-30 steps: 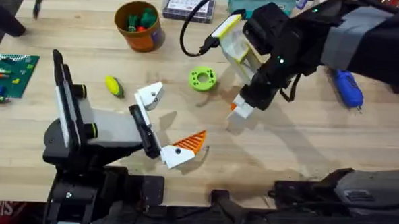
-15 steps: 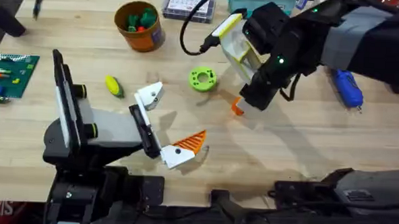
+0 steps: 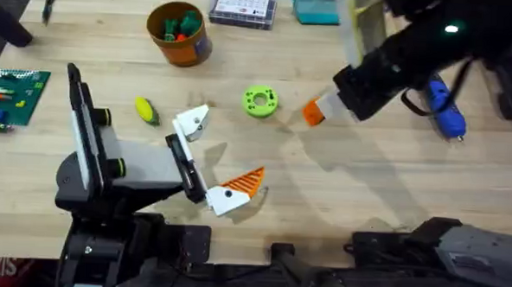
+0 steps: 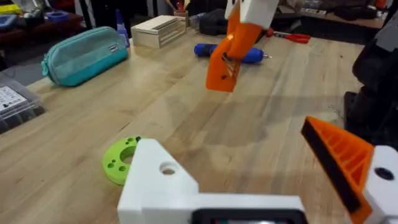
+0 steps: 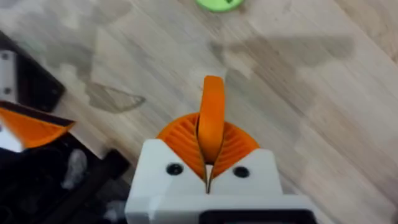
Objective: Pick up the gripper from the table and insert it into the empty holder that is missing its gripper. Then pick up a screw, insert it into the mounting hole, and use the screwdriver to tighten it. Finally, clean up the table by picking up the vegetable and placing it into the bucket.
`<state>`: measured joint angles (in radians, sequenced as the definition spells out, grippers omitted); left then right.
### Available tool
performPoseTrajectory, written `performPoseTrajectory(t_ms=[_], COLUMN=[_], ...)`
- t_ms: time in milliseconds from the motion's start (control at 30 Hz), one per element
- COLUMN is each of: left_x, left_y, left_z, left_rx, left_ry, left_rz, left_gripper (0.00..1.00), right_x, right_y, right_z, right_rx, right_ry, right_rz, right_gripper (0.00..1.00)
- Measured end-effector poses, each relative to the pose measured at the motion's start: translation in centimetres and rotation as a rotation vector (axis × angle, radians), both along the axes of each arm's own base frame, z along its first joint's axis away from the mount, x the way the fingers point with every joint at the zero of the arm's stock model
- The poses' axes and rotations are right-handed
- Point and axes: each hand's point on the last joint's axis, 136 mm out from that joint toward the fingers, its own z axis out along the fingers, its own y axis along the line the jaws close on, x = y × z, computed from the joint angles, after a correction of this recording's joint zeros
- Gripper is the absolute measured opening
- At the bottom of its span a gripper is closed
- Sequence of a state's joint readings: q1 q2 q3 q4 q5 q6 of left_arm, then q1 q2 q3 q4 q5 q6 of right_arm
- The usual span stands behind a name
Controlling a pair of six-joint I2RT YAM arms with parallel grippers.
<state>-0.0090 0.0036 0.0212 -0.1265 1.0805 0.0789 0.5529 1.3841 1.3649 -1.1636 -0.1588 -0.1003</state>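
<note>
Your right gripper [image 3: 314,111] is clamped on the small orange ribbed plastic wedge fingertip [image 3: 311,113], lifted off the pale wooden table [image 3: 366,192]. In the right wrist view the wedge [image 5: 212,127] stands edge-on between your two orange ribbed pads [image 5: 180,140], which press on it from both sides, its tip sticking out beyond them. The left wrist view shows the same wedge [image 4: 225,62] hanging from your white fingers above the tabletop, with its shadow on the wood beneath.

Just beside your right gripper, toward the left arm, lies the flat green ring disc [image 3: 259,101]. Beyond that, well apart from your hand, is the left gripper [image 3: 210,159]: its jaw is spread wide and holds nothing. One finger is the bare white angular plastic holder [image 3: 191,122], still without a pad; the other finger carries its orange ribbed pad [image 3: 244,182]. From the left wrist view you see the holder [image 4: 155,177] with its screw hole facing up and the green disc [image 4: 118,163] just past it.

On the other side of your right gripper, near it, lies the blue pen-shaped powered screwdriver [image 3: 443,110] on the table. The small oval yellow toy vegetable with a green end [image 3: 145,110] rests far across, beyond the left gripper, and the round orange bucket with a bluish label [image 3: 179,33] stands farther off still, with small toy pieces inside.
</note>
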Motion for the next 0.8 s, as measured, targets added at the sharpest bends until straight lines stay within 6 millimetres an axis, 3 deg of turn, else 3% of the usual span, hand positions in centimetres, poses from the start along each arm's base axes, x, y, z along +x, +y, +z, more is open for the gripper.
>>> performPoseTrajectory(t_ms=[100,200,300,433,600,800], left_x=[0.0,0.0,0.0,0.0,0.0,0.0], left_y=[0.0,0.0,0.0,0.0,0.0,0.0], left_z=[0.0,0.0,0.0,0.0,0.0,0.0], left_rx=[0.000,0.000,0.000,0.000,0.000,0.000], left_ry=[0.000,-0.001,0.000,0.000,-0.001,-0.001], left_rz=[0.000,0.000,0.000,0.000,0.000,0.000], left_gripper=[0.995,0.995,0.995,0.995,0.996,0.995], right_x=[-0.5,-1.0,-0.4,0.2,0.7,0.6], right_y=[0.8,1.7,3.3,4.4,6.0,7.7], right_z=[0.5,-0.3,-1.0,-1.1,0.3,0.2], right_rx=[0.103,0.223,0.408,0.630,0.895,1.079], right_ry=[-0.033,-0.017,0.027,0.154,0.310,0.504], right_rz=[-0.028,-0.051,-0.055,-0.048,0.040,0.127], right_gripper=[0.007,0.007,0.006,0.006,0.006,0.006])
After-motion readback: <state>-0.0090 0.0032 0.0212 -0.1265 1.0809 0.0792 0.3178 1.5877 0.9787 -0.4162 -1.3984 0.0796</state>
